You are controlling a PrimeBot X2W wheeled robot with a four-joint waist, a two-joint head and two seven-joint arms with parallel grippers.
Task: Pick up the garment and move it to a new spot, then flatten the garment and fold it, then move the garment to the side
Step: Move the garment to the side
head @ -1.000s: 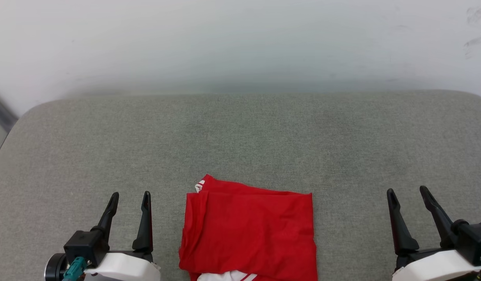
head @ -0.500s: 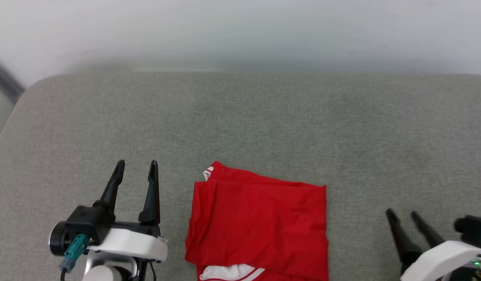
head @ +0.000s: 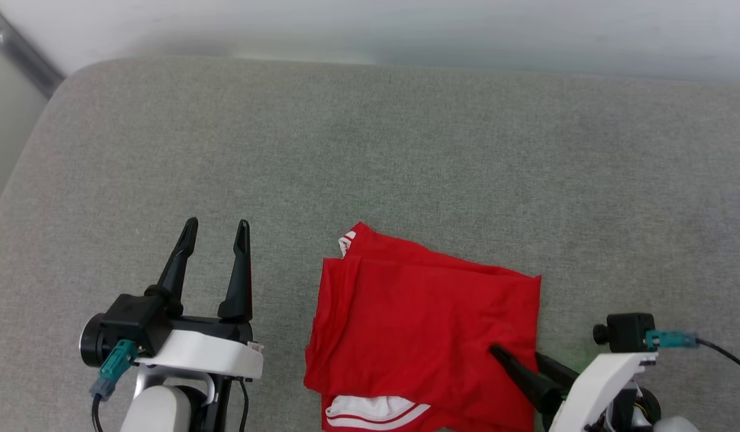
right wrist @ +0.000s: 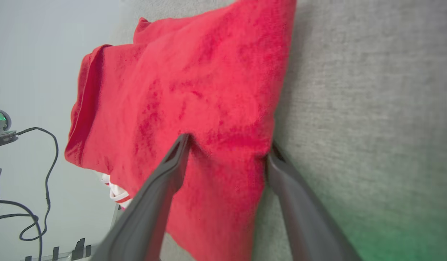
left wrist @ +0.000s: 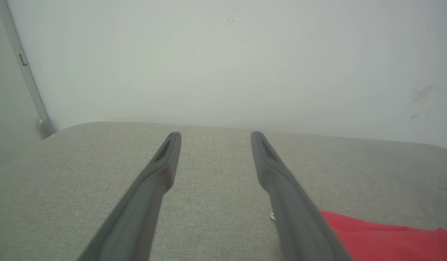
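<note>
Red jersey T-shirt (head: pixel 424 324) folded into a rough rectangle, plain red side up, white red-striped sleeve peeking out at the near edge; flat on the grey fabric tabletop (head: pixel 406 150), low and just right of centre in the head view. Right hand (head: pixel 515 352) at its near right corner, fingers apart, one tip on the cloth, the other at the shirt's edge, nothing clamped. Left hand (head: pixel 217 223) off to the left, fingers apart, empty, over bare tabletop. Pale wall (left wrist: pixel 223 65) behind.
</note>
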